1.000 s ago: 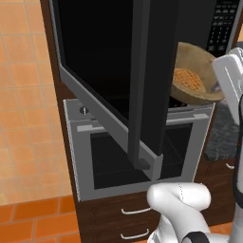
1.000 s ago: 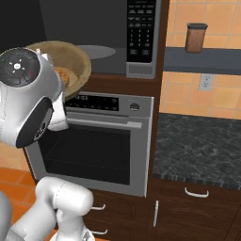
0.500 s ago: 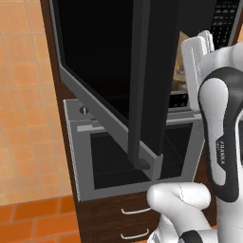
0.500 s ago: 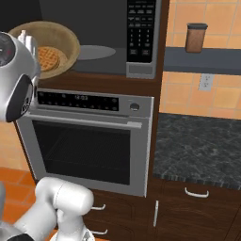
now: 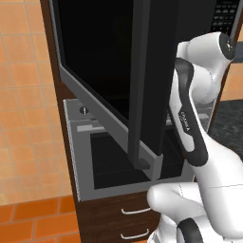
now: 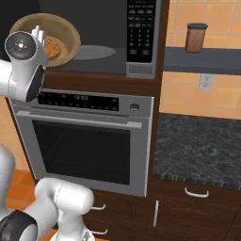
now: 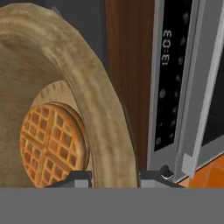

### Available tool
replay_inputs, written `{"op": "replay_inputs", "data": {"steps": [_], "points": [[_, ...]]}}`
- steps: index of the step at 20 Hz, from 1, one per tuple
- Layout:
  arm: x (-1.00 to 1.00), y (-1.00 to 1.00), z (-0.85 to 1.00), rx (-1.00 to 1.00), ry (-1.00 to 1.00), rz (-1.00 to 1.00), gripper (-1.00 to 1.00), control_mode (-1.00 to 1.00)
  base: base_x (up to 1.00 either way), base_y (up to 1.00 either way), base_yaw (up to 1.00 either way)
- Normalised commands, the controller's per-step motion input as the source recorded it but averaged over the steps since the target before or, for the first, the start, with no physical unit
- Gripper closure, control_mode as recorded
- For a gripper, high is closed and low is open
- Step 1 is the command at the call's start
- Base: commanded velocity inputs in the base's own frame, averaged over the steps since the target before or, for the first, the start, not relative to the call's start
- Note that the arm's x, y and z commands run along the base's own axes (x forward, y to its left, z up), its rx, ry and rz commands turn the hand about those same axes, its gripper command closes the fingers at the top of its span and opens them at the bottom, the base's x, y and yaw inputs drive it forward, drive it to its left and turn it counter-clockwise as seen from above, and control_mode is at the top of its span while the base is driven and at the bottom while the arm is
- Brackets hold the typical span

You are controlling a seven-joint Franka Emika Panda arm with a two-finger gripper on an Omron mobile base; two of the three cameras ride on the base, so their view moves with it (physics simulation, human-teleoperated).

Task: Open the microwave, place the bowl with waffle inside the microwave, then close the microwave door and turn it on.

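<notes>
The microwave [image 6: 141, 33] stands open. Its door [image 5: 104, 71], a wide black glass panel with a dark vertical handle [image 5: 142, 95], swings out towards the left base camera. The tan bowl with waffle [image 6: 52, 40] hangs tilted in front of the open cavity, at its left side, with the waffle [image 7: 52, 144] resting inside. My gripper [image 7: 114, 177] is shut on the bowl's thick rim [image 7: 100, 118], which runs down between the two tips. In the right base view the gripper [image 6: 36, 33] sits at the bowl's left edge. A grey turntable [image 6: 96, 52] lies inside the cavity.
The silver oven [image 6: 84, 141] with its lit display sits directly below the microwave, also seen behind the door [image 5: 118, 161]. To the right are a dark stone counter [image 6: 197, 150] and a shelf holding a brown jar [image 6: 195, 37]. Drawers [image 5: 128, 213] lie under the oven.
The arm has swung up and to the left with the bowl, bringing it from in front of the oven's top to the open cavity. In the left base view the bowl has gone behind the door.
</notes>
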Motion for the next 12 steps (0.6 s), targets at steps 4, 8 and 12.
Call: {"op": "replay_inputs", "data": {"steps": [4,8,12], "points": [[1.00,0.01,0.00,-0.01,0.00,-0.10,1.00,-1.00,0.00,0.00,0.00],[1.00,-0.26,0.06,0.00,0.03,-0.15,1.00,-1.00,0.00,0.00,0.00],[1.00,-0.08,0.24,0.00,0.10,-0.02,1.00,-1.00,0.00,0.00,0.00]]}}
